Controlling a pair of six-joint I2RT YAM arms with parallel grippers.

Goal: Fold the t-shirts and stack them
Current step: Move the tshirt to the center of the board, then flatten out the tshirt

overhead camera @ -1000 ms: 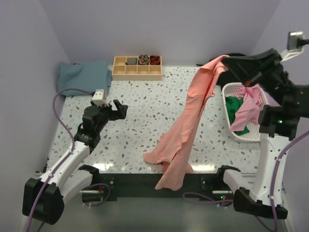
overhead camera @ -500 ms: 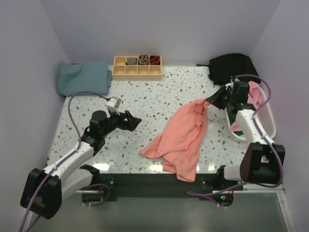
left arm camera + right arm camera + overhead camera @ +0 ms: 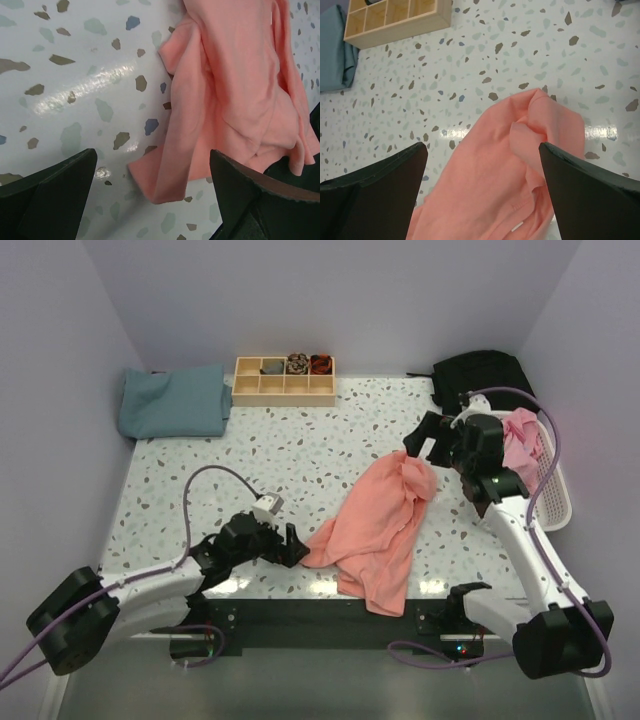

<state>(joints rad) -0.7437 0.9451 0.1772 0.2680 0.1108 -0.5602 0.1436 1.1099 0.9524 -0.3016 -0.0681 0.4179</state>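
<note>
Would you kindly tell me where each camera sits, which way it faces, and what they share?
Top external: above and behind the bases, looking down on the speckled terrazzo table; left gripper and right gripper show.
Left wrist: low over the table, facing the crumpled salmon-pink t-shirt; own dark fingers show.
Right wrist: higher, facing the t-shirt's bunched end and the wooden compartment tray; own dark fingers show.
Shared: all three show the t-shirt.
</note>
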